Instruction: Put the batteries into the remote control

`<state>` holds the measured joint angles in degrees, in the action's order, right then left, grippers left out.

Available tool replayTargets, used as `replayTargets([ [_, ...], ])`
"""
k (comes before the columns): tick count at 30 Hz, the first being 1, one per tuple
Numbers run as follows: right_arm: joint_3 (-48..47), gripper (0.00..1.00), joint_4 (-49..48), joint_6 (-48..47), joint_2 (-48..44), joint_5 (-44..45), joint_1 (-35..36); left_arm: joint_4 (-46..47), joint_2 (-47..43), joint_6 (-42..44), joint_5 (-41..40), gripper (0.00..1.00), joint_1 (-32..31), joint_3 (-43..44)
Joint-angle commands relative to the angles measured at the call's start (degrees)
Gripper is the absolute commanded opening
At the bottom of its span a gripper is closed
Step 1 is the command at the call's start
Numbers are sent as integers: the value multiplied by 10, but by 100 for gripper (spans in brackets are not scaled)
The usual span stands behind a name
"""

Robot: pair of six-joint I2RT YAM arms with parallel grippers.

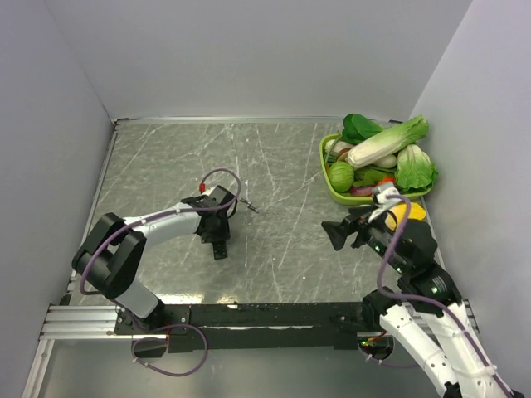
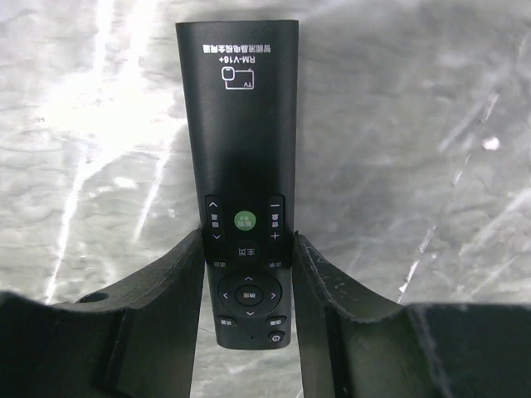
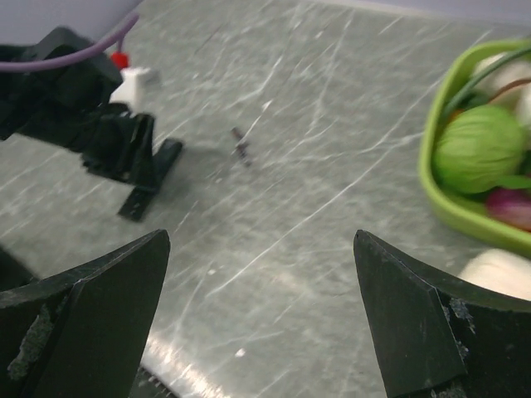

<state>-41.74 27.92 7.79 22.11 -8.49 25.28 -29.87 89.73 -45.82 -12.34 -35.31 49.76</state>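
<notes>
The remote control [image 2: 241, 124], a slim black bar with its buttons facing the left wrist camera, sits between the fingers of my left gripper [image 2: 249, 239], which is shut on its button end. From above, the left gripper [image 1: 214, 222] is left of centre and the remote control [image 1: 220, 245] sticks out toward the near edge, slanting down to the table. The batteries [image 1: 248, 206] show as a tiny dark object on the table just right of that gripper, also seen as batteries [image 3: 241, 146]. My right gripper [image 1: 336, 235] hovers wide open and empty over the right side.
A green basket [image 1: 326, 176] heaped with toy vegetables stands at the back right, its rim [image 3: 431, 186] close to my right gripper. Grey walls enclose the marbled table [image 1: 166, 166] on three sides. A purple cable loops over the left wrist.
</notes>
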Motion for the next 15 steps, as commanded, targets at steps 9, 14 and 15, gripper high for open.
replayTargets([
  [9,-48,100,1,103,180,-155,4,-40,25,-48,-10,60,-56,-5],
  [14,-46,100,-22,117,193,-147,5,-67,44,-94,-25,59,-62,4],
  [15,-47,100,-23,119,195,-142,5,-70,48,-105,-28,58,-63,4],
])
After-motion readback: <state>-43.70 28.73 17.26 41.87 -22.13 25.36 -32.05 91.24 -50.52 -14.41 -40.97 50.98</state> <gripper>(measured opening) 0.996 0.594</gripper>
